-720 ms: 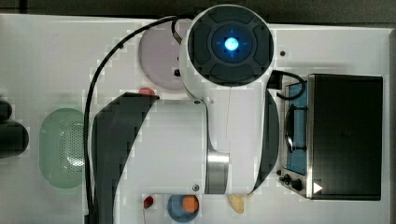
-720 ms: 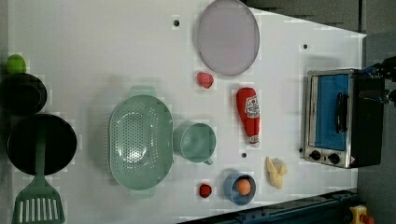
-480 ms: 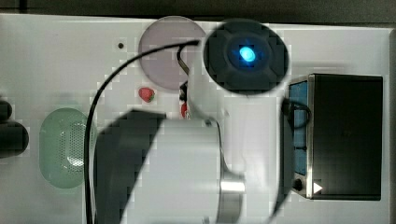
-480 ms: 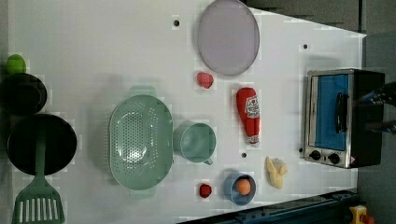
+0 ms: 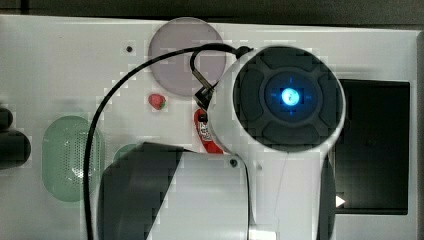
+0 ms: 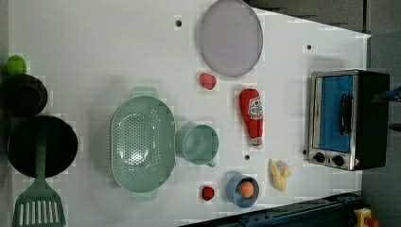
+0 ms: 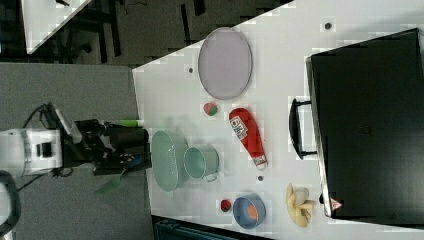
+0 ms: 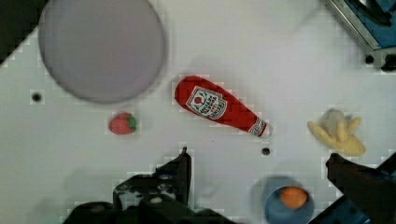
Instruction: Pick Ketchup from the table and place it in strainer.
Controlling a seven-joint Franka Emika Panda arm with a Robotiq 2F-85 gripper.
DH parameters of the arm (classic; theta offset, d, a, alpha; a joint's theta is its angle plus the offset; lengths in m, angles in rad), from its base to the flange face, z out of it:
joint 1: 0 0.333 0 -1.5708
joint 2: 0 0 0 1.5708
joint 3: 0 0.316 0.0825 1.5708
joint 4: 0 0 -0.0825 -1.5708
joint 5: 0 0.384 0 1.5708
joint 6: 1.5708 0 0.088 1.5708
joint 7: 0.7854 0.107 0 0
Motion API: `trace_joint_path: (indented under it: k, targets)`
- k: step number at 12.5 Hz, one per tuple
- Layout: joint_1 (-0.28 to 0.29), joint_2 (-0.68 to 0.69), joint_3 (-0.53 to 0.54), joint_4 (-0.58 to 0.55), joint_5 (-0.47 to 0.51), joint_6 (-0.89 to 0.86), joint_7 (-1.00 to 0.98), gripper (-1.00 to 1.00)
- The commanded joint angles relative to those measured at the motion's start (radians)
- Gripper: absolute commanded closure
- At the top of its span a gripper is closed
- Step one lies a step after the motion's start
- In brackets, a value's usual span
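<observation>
The Ketchup [image 6: 252, 116] is a slim red bottle with a white label, lying flat on the white table [image 6: 104, 42] between the purple plate and the banana. It lies in the open in the wrist view [image 8: 219, 106]. In the top view my arm [image 5: 287, 100] covers most of the Ketchup [image 5: 204, 134]. The pale green strainer [image 6: 142, 142] stands empty beside the green cup [image 6: 201, 144]. My gripper [image 8: 259, 156] hangs open well above the table, a little short of the bottle, holding nothing.
A toaster oven [image 6: 347, 118] stands past the Ketchup at the left view's right. A purple plate [image 6: 231, 38], a strawberry [image 6: 207, 81], a banana [image 6: 279, 174] and a blue bowl [image 6: 242, 190] with an orange ball ring the bottle. A black pan [image 6: 42, 145] and a spatula [image 6: 38, 203] lie beyond the strainer.
In the top view my arm has swung toward the right and down the picture, uncovering the strawberry and part of the Ketchup. Nothing on the table has moved.
</observation>
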Motion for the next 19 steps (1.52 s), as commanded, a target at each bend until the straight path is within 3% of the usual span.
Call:
trace_joint_path:
  k: [1,6,8,13,17,19]
  targets:
    - [-0.010,0.089,0.008,-0.069,0.002,0.088,-0.351,-1.00]
    - [-0.003,0.156,0.026,-0.213,0.002,0.342,-0.899,-1.00]
    - [-0.003,0.179,0.036,-0.284,0.002,0.475,-1.004,-1.00]
    - [0.001,0.262,0.047,-0.423,0.001,0.675,-1.006,-1.00]
    - [0.004,0.349,0.048,-0.465,-0.096,0.789,-0.980,-1.00]
    - [0.007,0.393,0.050,-0.479,-0.096,0.839,-0.976,-1.00]
